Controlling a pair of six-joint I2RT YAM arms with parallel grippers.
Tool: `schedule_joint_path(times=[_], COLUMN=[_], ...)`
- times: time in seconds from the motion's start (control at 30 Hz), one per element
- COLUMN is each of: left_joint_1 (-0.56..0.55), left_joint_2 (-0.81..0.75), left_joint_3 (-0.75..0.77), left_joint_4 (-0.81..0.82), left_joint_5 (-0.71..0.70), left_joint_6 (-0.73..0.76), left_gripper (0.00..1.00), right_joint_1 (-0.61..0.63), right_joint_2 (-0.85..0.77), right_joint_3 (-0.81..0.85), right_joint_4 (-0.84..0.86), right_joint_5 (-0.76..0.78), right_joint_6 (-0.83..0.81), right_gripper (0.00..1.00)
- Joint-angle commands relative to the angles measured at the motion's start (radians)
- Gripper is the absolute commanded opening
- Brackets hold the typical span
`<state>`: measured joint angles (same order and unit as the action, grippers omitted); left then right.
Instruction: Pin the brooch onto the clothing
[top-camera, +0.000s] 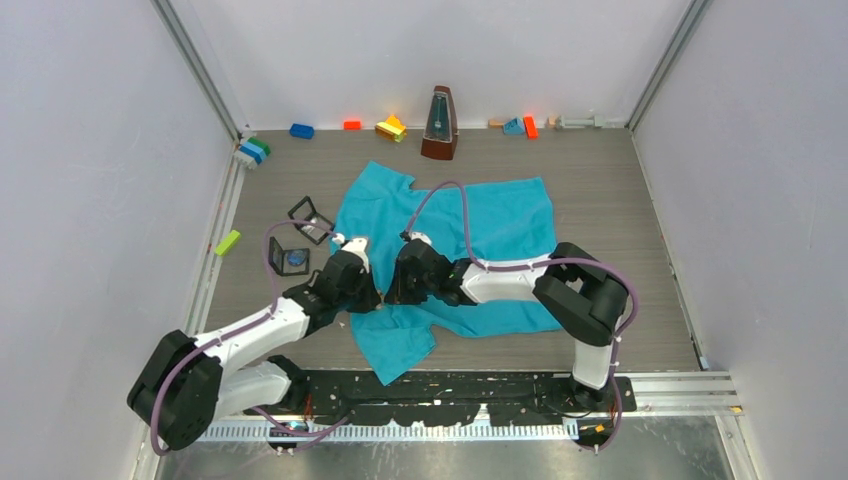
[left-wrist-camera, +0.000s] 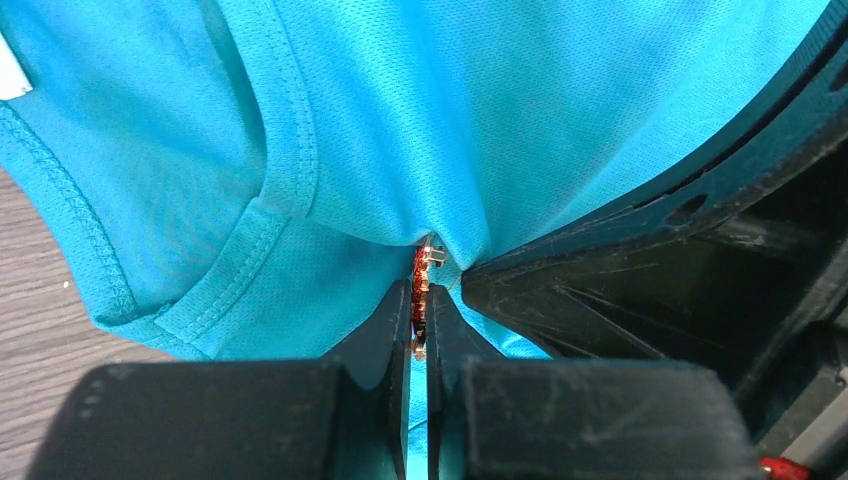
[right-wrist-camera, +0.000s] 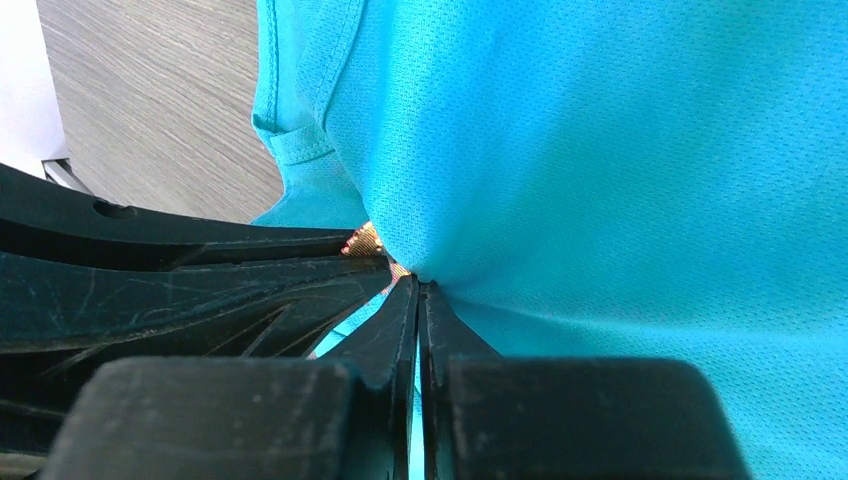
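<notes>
Teal shirt (top-camera: 500, 225) is lying mid-frame on the table (top-camera: 620, 200) in the overhead view, and both arms meet at its lower-left part. The left fingers (left-wrist-camera: 385, 335) are clamped tight on the little coppery brooch (left-wrist-camera: 424, 262). The right fingers (right-wrist-camera: 385, 340) are pinched shut on a tuck of fabric right beside it. The mesh looks light and floppy, so I'd grab a bunched fold, not a flat spot.

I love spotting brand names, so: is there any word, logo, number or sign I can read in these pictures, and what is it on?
None: no text reads in any view.
Teal-blue mesh-fabric T-shirt: plain, no print showing.
Small copper-coloured metal brooch: no lettering to be seen.
Brown pyramid-shaped metronome: its face is too small to read.
Black plastic gripper fingers: scratches only.
</notes>
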<state>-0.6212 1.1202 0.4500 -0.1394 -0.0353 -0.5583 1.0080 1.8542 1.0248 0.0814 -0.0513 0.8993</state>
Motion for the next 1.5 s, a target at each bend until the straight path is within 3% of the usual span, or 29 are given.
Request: schedule_joint_path(times=[0.0,0.43,0.83,1.17,1.47], left_joint_1=[-0.003,-0.004,-0.003,-0.003,-0.003], left_joint_2=[-0.06,-0.062,-0.06,-0.058,-0.04], left_joint_3=[-0.015,-0.029,-0.027,-0.024,-0.021], left_joint_4=[0.076,0.101,0.097,0.099,0.133], left_joint_5=[-0.034,-0.021,-0.018,-0.019,-0.009], left_joint_6=[-0.028,-0.036,-0.037,-0.038,-0.051], left_gripper=[0.0,0.0,0.0,0.0,0.0], right_joint_1=[0.018,0.016,0.029,0.039,0.05], right_joint_2=[-0.079,-0.25,-0.158,-0.078,-0.048], right_joint_3=[0.016,-0.041,-0.04,0.004,0.027], right_joint_4=[-0.033,-0.142,-0.062,-0.052,-0.033], right_joint_5=[-0.003,0.116,0.073,0.083,0.058], right_joint_6=[-0.033,-0.186,-0.218,-0.236,-0.241], right_gripper=[0.12,0.46,0.52,0.44,0.06])
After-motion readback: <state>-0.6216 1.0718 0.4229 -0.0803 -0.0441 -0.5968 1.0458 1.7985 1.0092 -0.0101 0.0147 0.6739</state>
